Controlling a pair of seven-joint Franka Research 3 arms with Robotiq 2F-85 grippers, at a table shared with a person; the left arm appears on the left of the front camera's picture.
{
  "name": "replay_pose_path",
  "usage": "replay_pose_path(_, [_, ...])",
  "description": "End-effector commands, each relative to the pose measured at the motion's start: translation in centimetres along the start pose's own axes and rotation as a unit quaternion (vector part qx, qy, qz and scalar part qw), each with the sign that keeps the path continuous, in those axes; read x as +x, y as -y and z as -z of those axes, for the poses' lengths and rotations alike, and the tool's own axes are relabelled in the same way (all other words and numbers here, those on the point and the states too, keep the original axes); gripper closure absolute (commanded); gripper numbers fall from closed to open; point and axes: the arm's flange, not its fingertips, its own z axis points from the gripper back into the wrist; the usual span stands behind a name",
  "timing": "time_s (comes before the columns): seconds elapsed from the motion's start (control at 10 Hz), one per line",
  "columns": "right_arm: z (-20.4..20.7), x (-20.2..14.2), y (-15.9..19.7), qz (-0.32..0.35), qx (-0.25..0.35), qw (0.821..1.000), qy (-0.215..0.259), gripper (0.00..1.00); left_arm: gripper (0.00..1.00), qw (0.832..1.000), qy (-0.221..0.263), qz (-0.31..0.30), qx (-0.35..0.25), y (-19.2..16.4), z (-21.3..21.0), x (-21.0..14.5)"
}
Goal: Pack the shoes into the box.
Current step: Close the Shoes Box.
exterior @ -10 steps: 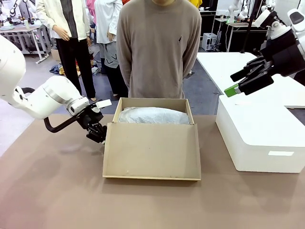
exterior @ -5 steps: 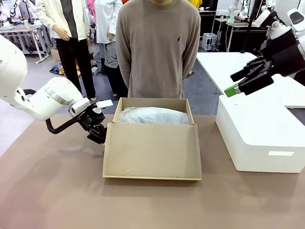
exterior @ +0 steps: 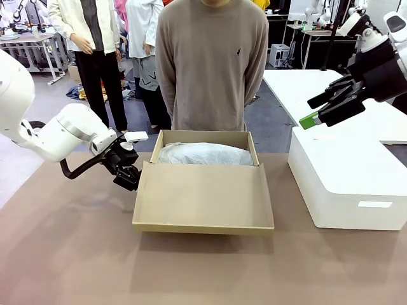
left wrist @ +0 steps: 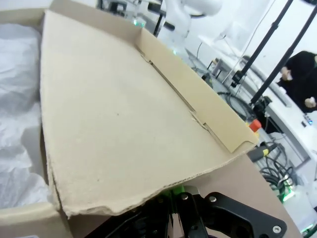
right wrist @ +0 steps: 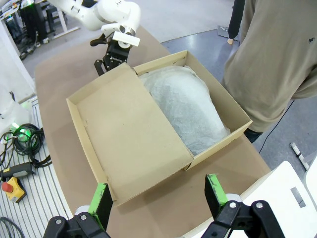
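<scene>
Now we note the left gripper (exterior: pixel 129 179) shut under the flap lid (exterior: pixel 203 194) has raised it off the table versus before; box (exterior: pixel 203 141) at 12 o'clock; right gripper (exterior: pixel 316 109) wide, empty; no legible print.

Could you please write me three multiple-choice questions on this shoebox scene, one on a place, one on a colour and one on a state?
1. Where is the left gripper?
A. at the lid's left corner
B. over the white box
C. inside the shoebox

2. What colour is the paper in the shoebox?
A. red
B. white
C. black

3. How is the right gripper?
A. shut on the paper
B. shut on the lid
C. open, holding nothing

Answers:
1. A, the front view shows it at the left corner of the lid.
2. B, white tissue lines the shoebox.
3. C, its green-padded fingers stand wide apart in the air.
</scene>
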Motion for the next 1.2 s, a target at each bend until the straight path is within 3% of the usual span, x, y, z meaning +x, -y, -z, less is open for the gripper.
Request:
replay_pose_path(0.0, [0.1, 0.1, 0.2, -0.004, 0.007, 1.000, 0.010, 0.00, 1.00, 0.999, 0.041, -0.004, -0.002, 0.3, -0.7, 0.7])
replay_pose_path(0.5, [0.1, 0.1, 0.2, -0.004, 0.007, 1.000, 0.010, 0.00, 1.00, 0.994, 0.101, -0.033, 0.015, 1.7, -1.8, 2.6])
replay_pose_path(1.1, [0.1, 0.1, 0.2, -0.004, 0.007, 1.000, 0.010, 0.00, 1.00, 0.982, 0.166, -0.031, 0.087, 4.0, -3.1, 4.6])
